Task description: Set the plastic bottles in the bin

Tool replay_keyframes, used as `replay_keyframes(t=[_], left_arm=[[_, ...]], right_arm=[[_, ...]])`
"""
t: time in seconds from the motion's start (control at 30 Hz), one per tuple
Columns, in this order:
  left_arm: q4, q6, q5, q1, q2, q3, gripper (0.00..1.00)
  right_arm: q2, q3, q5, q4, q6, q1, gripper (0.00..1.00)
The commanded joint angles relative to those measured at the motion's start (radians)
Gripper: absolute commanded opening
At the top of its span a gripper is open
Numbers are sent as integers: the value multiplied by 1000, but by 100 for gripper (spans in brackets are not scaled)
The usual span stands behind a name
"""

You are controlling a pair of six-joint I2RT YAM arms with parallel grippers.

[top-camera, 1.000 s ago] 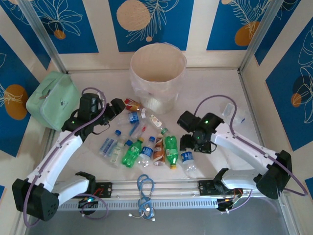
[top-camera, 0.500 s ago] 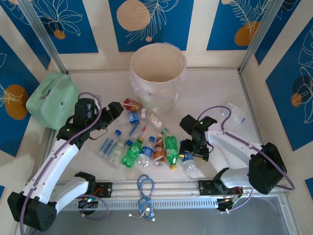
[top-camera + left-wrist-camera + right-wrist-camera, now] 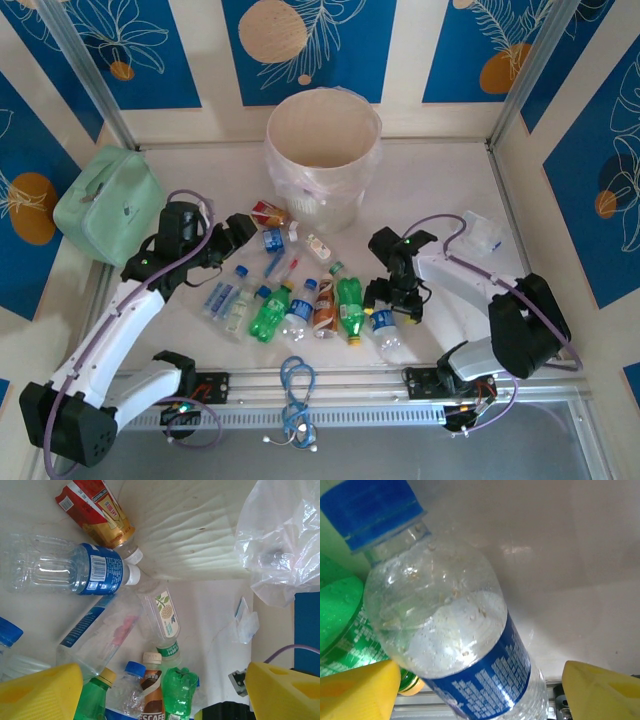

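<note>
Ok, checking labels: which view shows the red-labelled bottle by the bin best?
Left wrist: the red-labelled bottle lies close up, its label print visible. The top external view shows that bottle small, beside the bin.

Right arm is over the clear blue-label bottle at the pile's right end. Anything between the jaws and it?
Nothing visible. The clear blue-label bottle lies between the right gripper's open jaws. A green bottle lies right beside it, close to one finger, and might get nudged.
</note>
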Motion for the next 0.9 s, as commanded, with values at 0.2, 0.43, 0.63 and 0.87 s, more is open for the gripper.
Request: replay_keyframes(t=[0.2, 0.43, 0.63, 0.87], left_arm=[[1, -8, 11, 13, -91, -48, 85], [-16, -34, 38, 13, -131, -65, 85], [-24, -27, 45, 13, -127, -63, 85], [-25, -14, 48, 13, -117, -65, 85]], right_arm=[[43, 20, -14, 12, -34, -3, 79], [92, 46, -7, 33, -16, 17, 77], [145, 65, -5, 45, -5, 18, 72], [197, 55, 11, 68, 0, 23, 65]])
